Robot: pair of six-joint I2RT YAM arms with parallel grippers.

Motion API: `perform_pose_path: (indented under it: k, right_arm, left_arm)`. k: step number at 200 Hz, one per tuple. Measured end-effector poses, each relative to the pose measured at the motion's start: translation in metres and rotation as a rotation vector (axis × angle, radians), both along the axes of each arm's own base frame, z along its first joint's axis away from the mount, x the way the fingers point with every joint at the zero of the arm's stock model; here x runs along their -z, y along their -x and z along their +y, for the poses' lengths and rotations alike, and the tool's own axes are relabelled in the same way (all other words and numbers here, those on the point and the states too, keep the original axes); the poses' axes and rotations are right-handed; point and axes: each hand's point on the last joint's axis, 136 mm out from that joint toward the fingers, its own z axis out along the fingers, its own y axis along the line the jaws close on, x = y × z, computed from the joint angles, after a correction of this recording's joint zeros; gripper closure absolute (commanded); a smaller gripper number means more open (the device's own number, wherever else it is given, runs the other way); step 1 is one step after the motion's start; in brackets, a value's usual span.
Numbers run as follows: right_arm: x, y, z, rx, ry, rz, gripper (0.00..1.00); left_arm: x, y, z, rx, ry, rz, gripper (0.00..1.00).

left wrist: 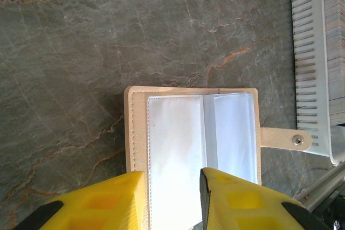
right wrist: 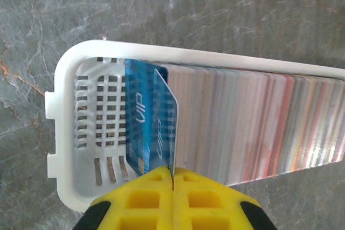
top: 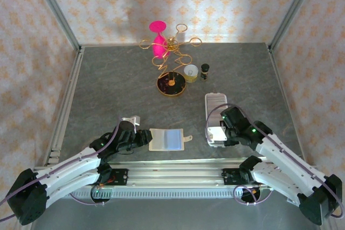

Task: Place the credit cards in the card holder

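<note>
My right gripper (right wrist: 172,173) is closed tight on the near edge of 1 blue credit card (right wrist: 151,122), which stands at the end of the packed row of cards (right wrist: 242,122) in the white ridged tray (right wrist: 67,84). The card leans a little away from its neighbours, with the tray's slotted end wall just beside it. To do this well I judge I should lift straight up, along the card's own plane. That way its face does not drag the next card out and its corner does not catch the tray rim. The card holder (left wrist: 178,133) lies open and flat on the table (top: 108,79), clear sleeves up. Its snap tab (left wrist: 285,139) points toward the tray but stops a little short of it. My left gripper (left wrist: 171,180) sits at the holder's left edge with its fingers narrowly parted over the left sleeve page. I cannot tell whether they press it down or only hover. That hand ought to keep the holder steady while the card goes in. The slate between holder and tray is a thin strip, so the carry across is short but tight. I would rise above the rim first, then swing over. The far half of the table is open up to the gold wire stand (top: 170,47), well apart from both hands.
</note>
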Motion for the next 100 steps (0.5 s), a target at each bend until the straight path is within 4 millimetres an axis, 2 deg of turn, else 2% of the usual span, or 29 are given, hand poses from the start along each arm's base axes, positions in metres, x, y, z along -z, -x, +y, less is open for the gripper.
perform_pose_path:
  k: [21, 49, 74, 100]
  right_arm:
    - [-0.022, -0.008, 0.007, 0.059, -0.072, -0.027, 1.00]
    - [-0.064, -0.028, 0.022, 0.181, -0.222, -0.078, 1.00]
    - [-0.104, -0.042, 0.044, 0.274, -0.426, -0.094, 1.00]
    - [-0.137, -0.052, 0.065, 0.392, -0.672, -0.062, 1.00]
  left_arm:
    - [0.001, 0.000, 0.000, 0.001, -0.004, 0.005, 0.67]
    - [-0.004, -0.002, -0.002, 0.000, 0.003, -0.004, 0.70]
    - [-0.011, -0.005, -0.004, 0.000, 0.013, -0.016, 0.77]
    - [-0.013, -0.006, -0.005, 0.000, 0.017, -0.019, 0.84]
